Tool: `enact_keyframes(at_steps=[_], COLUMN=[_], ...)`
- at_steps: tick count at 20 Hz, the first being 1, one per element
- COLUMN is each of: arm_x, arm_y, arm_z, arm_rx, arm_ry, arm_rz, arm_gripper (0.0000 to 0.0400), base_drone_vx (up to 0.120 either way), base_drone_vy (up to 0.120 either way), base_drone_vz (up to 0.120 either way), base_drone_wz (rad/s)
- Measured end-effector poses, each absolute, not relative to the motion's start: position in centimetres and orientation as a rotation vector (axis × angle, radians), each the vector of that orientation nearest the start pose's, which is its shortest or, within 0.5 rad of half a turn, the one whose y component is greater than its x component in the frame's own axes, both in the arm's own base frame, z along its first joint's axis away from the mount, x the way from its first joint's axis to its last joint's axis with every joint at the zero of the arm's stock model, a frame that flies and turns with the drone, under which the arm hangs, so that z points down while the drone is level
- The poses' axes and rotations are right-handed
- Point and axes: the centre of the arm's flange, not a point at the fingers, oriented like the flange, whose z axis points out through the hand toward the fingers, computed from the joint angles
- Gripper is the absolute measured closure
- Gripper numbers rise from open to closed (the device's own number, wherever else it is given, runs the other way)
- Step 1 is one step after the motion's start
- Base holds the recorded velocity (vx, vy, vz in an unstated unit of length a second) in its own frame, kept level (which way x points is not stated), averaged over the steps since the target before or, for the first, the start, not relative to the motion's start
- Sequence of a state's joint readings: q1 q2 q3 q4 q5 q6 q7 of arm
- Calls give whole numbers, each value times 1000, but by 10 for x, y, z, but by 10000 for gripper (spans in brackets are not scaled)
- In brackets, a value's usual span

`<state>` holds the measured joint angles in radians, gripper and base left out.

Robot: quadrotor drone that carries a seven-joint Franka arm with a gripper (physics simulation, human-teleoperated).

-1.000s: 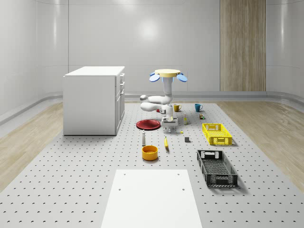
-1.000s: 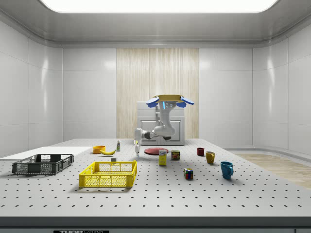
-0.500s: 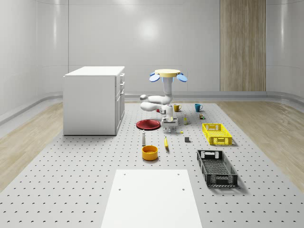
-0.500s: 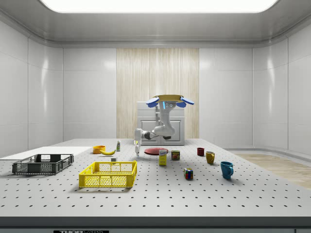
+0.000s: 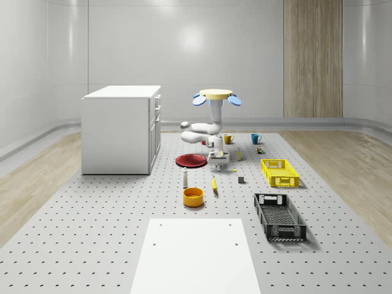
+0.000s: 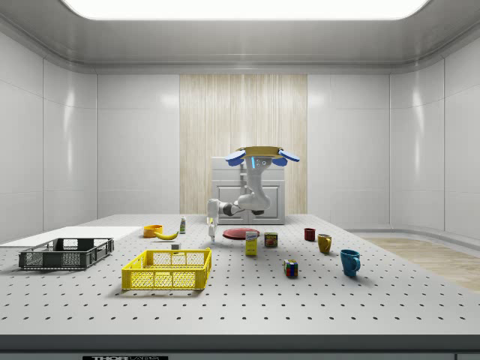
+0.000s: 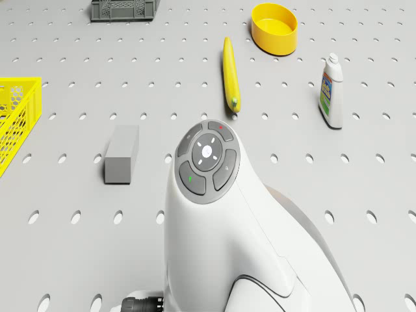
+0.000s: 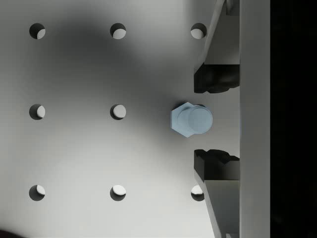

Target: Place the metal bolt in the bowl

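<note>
The drone (image 5: 215, 95) hovers above the perforated table (image 5: 110, 233), beside the red plate (image 5: 191, 160); its gripper (image 8: 216, 121) hangs spread apart. The metal bolt (image 8: 190, 119) stands upright on the table between the fingertips (image 8: 213, 79), ungrasped; the yellow bowl (image 7: 275, 27) sits well apart.

On the perforated worktop (image 5: 92, 245) I hover beside the red plate (image 5: 191, 160), my jaws either side of the upright pale-blue metal bolt (image 8: 190, 119) without touching it, the yellow round bowl (image 5: 193, 196) nearer the camera, the yellow banana (image 5: 214, 184) and white bottle (image 5: 185, 178) between us.
</note>
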<state>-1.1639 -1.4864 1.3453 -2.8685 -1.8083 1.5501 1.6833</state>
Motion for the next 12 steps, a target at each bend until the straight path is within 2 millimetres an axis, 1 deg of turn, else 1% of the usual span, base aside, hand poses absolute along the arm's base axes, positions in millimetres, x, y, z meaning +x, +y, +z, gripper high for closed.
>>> enact_keyframes(at_steps=[2,5,12], arm_x=[307,307,307], arm_y=[0,0,0], arm_z=[497,497,495], arm_rx=[1,1,1], arm_ry=[-2,-2,-2], arm_rz=[785,785,785], arm_gripper=[271,286,298], base_drone_vx=[0,0,0], base_drone_vy=[0,0,0], base_drone_vz=[0,0,0], base_drone_wz=[0,0,0])
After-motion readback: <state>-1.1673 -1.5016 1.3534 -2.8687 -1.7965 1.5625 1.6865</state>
